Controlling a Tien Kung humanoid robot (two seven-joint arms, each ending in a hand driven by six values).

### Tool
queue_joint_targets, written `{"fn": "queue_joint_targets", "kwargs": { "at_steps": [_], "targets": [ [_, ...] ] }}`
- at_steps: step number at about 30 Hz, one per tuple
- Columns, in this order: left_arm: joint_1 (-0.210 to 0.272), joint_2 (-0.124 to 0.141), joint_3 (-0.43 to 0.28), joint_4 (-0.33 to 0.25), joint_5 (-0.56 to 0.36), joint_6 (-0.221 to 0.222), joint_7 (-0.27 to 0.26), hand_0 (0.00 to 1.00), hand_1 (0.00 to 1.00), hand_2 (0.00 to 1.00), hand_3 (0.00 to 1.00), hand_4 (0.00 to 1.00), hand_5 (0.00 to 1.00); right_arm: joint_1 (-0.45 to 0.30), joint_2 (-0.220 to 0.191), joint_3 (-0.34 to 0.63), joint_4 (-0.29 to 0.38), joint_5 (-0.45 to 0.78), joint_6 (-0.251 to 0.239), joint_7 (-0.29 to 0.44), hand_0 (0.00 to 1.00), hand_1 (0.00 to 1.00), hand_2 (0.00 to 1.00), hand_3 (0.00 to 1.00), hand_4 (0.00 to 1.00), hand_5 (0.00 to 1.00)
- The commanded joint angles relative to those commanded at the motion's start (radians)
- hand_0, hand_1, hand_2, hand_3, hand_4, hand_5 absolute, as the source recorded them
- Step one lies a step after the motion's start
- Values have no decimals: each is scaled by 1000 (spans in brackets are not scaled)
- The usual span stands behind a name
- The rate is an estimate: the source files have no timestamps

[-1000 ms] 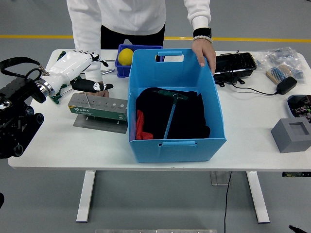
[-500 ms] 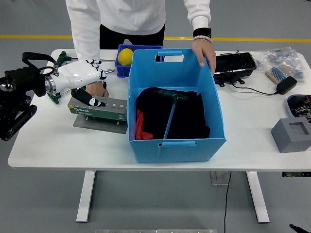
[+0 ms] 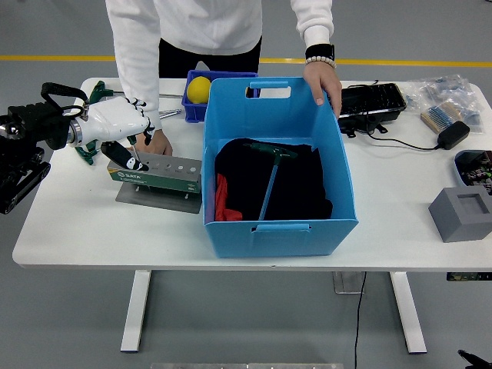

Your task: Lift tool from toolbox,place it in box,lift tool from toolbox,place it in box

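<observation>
A green tool holder (image 3: 173,171) with a row of holes stands on a metal plate (image 3: 154,196) left of the big blue box (image 3: 280,231). My left hand (image 3: 129,150), white with black tips, reaches down onto the holder's left end, where a thin tool shaft (image 3: 138,159) sticks up. Whether it grips the shaft is hidden. A green T-handle tool (image 3: 269,184) lies on black cloth inside the box. The person's one hand (image 3: 160,144) rests at the holder's back edge, and the other hand (image 3: 321,81) holds the box's far rim.
A small blue bin (image 3: 192,108) with a yellow ball (image 3: 200,88) sits behind the holder. Loose green-handled tools (image 3: 86,152) lie by my wrist. A black tray (image 3: 373,104), cable, brush and grey block (image 3: 461,214) occupy the right side.
My left hand has swung left and down from above the holder's middle to its left end. The person's hand has stayed behind the holder. The box and its tool are unchanged.
</observation>
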Motion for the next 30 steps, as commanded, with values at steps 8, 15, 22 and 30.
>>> {"fn": "queue_joint_targets", "kwargs": {
  "at_steps": [8,15,22,30],
  "targets": [
    [-14,-12,49,35,-22,-14,8,878,665,580,501,885,645,1,0,-1,0,1,0,0,616,596,669,539,770,654],
    [-24,-20,84,49,-33,-15,12,872,609,510,461,887,651,-1,0,1,0,0,0,0,616,595,668,540,770,654],
    [-25,-25,92,51,-46,-21,10,863,539,437,363,893,663,-4,1,5,0,-6,0,-2,615,596,669,540,771,654],
    [-26,-27,101,48,-52,-20,13,853,478,392,321,897,676,-8,2,11,0,-15,0,-4,616,597,668,540,771,655]
  ]
}}
